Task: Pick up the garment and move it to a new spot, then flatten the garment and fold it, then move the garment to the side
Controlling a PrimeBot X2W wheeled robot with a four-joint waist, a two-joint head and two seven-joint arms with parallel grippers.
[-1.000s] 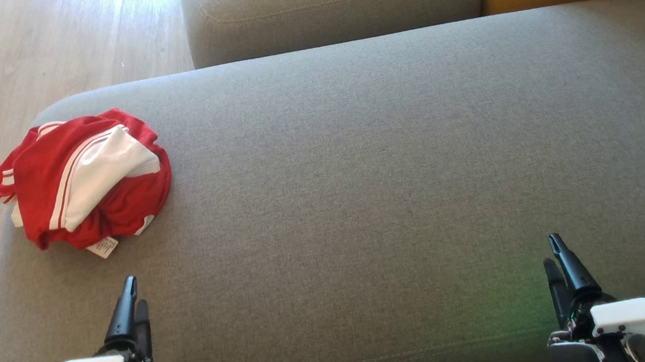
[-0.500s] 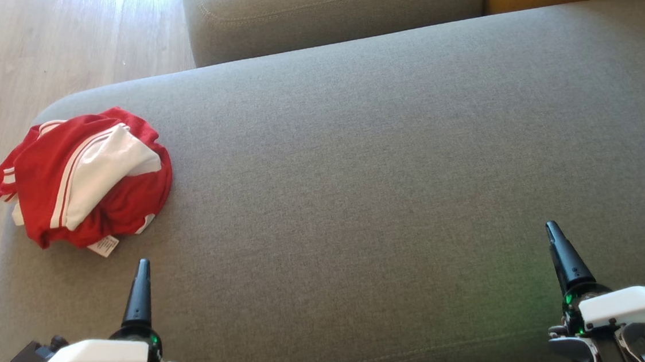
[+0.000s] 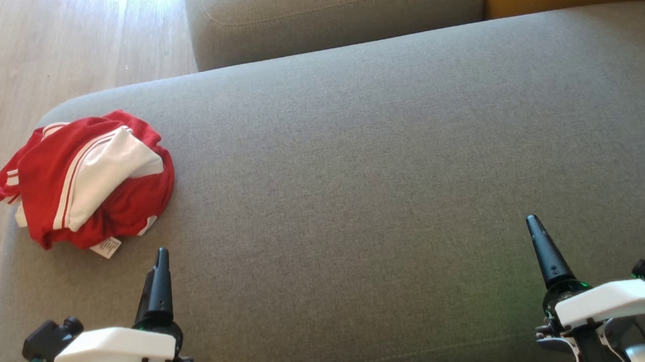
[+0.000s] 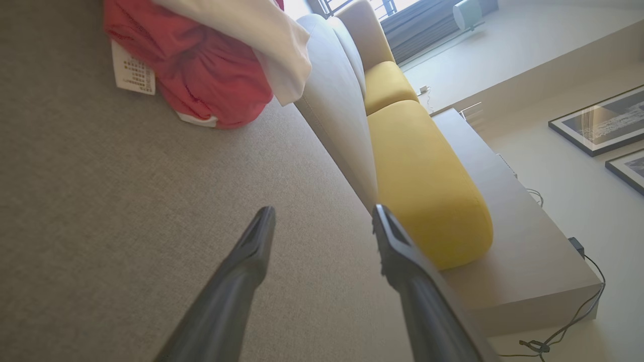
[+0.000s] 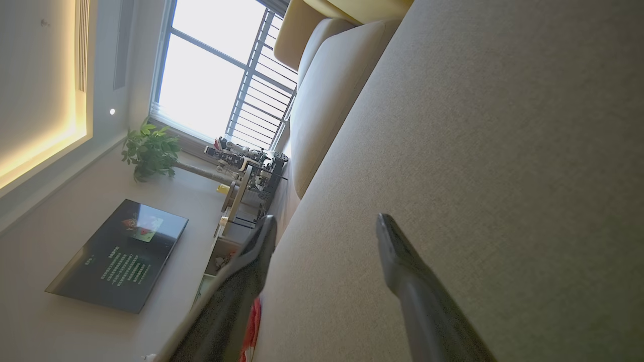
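Two risks I see from here: the garment (image 3: 83,179) lies bunched in a heap at the left edge of the sofa seat (image 3: 356,172), with its striped part reaching that edge, so a careless push may slide it down to the floor (image 3: 30,54); a pinch on the top white layer alone may lift one fold and leave the rest. The left gripper (image 4: 323,218) hovers low by the near edge, fingers spread and empty, pointing toward the heap but apart from it; the right gripper (image 5: 327,223), also spread and empty, hangs further right along the near edge.

The left tool (image 3: 160,257) and right tool (image 3: 533,223) have edged forward and inward.
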